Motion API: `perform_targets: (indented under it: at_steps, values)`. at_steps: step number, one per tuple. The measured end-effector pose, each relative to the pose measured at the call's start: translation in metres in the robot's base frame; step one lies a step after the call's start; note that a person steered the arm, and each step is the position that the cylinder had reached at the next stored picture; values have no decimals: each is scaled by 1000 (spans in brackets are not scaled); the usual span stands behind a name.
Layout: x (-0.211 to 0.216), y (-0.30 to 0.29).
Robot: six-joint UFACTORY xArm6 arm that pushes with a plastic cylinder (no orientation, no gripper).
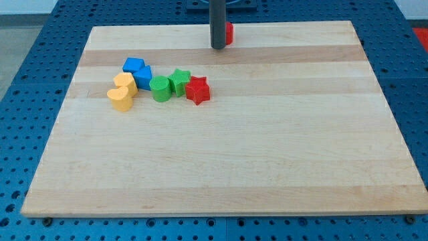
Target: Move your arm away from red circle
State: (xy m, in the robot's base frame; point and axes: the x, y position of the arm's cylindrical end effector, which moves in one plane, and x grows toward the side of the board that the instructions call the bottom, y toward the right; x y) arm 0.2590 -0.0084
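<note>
Two yellow blocks (122, 92), two blue (138, 71), two green (168, 84)

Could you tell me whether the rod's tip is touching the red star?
No, my tip sits near the view's top beside the red circle, far from the red star.

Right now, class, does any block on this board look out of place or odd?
Yes. One red block sits alone near the view's top edge, mostly hidden behind my tip, so its shape is unclear. The other blocks cluster at the view's left, from the yellow block to the red star. Nothing looks damaged.
</note>
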Motion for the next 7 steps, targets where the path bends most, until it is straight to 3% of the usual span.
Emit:
perform_targets:
  at_steps: [2,7]
  values:
    - [3,1]
    - [76,10]
